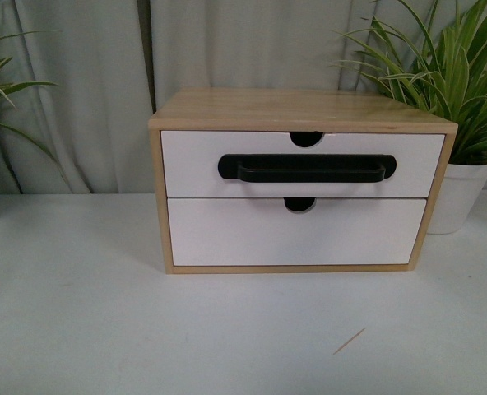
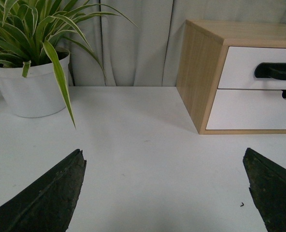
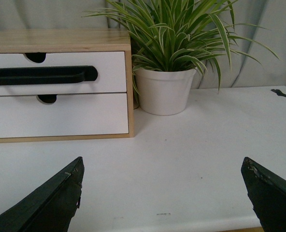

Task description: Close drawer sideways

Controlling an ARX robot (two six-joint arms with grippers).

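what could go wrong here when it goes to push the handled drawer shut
1. The drawer is already shut, flush with the cabinet, so a sideways push could slide the whole cabinet across the table instead.
2. The potted plant stands right beside the cabinet; the right gripper, open, could brush its leaves.
3. The left gripper, also open, could snag the black bar handle.

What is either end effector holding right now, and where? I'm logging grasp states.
Nothing. Left end effector and right end effector are both open, away from the drawer.
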